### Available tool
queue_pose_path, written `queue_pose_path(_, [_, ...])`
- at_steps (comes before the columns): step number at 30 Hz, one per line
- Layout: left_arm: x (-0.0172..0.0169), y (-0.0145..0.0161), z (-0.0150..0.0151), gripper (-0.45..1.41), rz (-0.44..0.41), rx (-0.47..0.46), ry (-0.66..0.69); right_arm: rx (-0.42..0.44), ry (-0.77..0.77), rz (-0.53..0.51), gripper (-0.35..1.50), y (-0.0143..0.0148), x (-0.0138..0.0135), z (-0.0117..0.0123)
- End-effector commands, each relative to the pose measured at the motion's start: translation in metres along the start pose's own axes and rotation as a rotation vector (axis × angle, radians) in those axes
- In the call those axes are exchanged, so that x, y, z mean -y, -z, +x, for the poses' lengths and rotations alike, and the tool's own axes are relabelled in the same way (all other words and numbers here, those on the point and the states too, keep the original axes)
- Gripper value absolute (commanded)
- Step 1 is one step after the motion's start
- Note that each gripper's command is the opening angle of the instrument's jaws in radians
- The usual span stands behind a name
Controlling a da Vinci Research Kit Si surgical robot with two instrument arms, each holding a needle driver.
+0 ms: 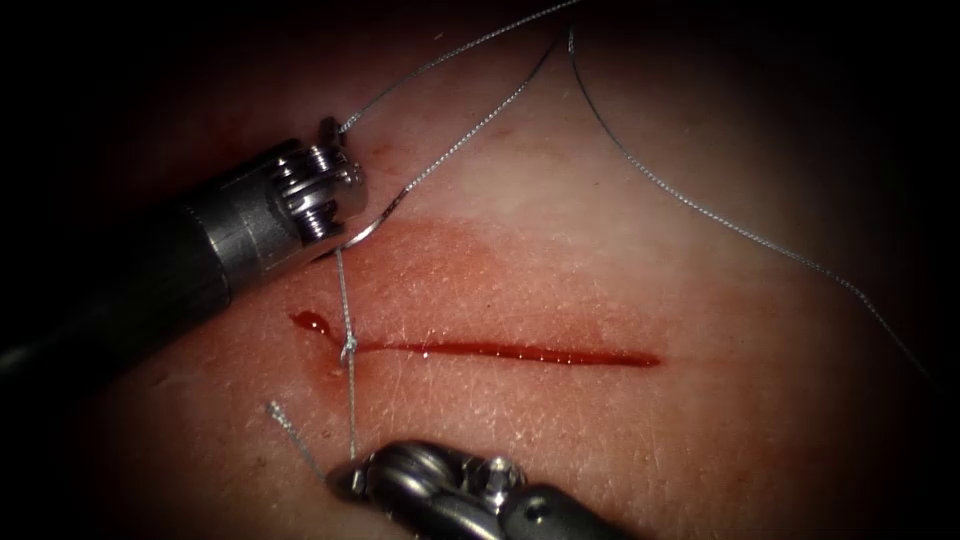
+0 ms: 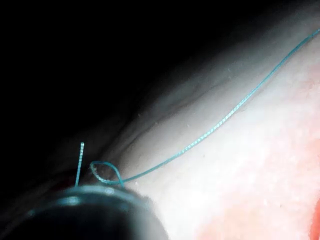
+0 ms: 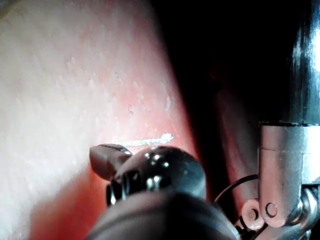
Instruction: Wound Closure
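Endoscope view: the tissue [image 1: 620, 250] carries a cut [image 1: 500, 351] with a knot [image 1: 348, 347] at its left end. Above the knot, the left hand [image 1: 335, 205] grasps the needle [image 1: 375, 222] mid-curve, off the tissue. Below the knot, the right hand [image 1: 350, 476] clenches the thread [image 1: 347, 300].

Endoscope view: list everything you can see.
tissue: one, pink, background
cut: one, red, crosswise, centre
red fluid: one streak, cut's left end
knot: one, grey, on the cut's left part
thread: grey, knot up to left tool, down to right tool; loose lengths upper right
thread end: one, grey, short, beside right tool
needle: one, silver, curve beside left tool, above cut, apparently on tissue
left tool: one, grey, upper left; hold hidden
right tool: one, dark, bottom; fingers shut on thread
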Motion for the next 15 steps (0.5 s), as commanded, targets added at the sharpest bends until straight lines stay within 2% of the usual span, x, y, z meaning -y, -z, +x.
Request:
queue_pose_path(1, [-0.0011, -0.0002, -0.0009, -0.45, -0.004, 0.003, 0.007, 0.001, -0.005, -0.010, -0.35, 0.0005, -0.0013, -0.0004])
queue_pose_path(6, [-0.0011, -0.0002, -0.0009, -0.45, 0.000, 0.014, 0.001, 0.001, -0.050, -0.044, -0.35, 0.0009, -0.0015, -0.0004])
queue_pose_path(8, [-0.0010, -0.0002, -0.0010, -0.45, 0.018, 0.014, 0.023, 0.044, -0.052, -0.082, -0.35, 0.0010, -0.0015, -0.0006])
queue_pose_path(9, [-0.0009, 0.0000, -0.0010, -0.45, 0.055, 0.015, 0.020, 0.064, -0.111, -0.113, 0.29, 0.0014, -0.0015, -0.0009])
queue_pose_path(11, [-0.0006, 0.0004, -0.0010, -0.45, 0.060, 0.011, 0.027, 0.056, -0.139, -0.149, 0.74, 0.0020, -0.0015, -0.0012])
queue_pose_path(13, [-0.0004, 0.0011, -0.0010, -0.45, 0.070, 0.027, 0.034, 0.024, -0.178, -0.234, 0.93, 0.0033, -0.0016, -0.0018])
queue_pose_path(15, [-0.0008, 0.0019, -0.0012, -0.45, 0.082, 0.037, 0.039, 0.008, -0.200, -0.276, 0.99, 0.0040, -0.0019, -0.0021])
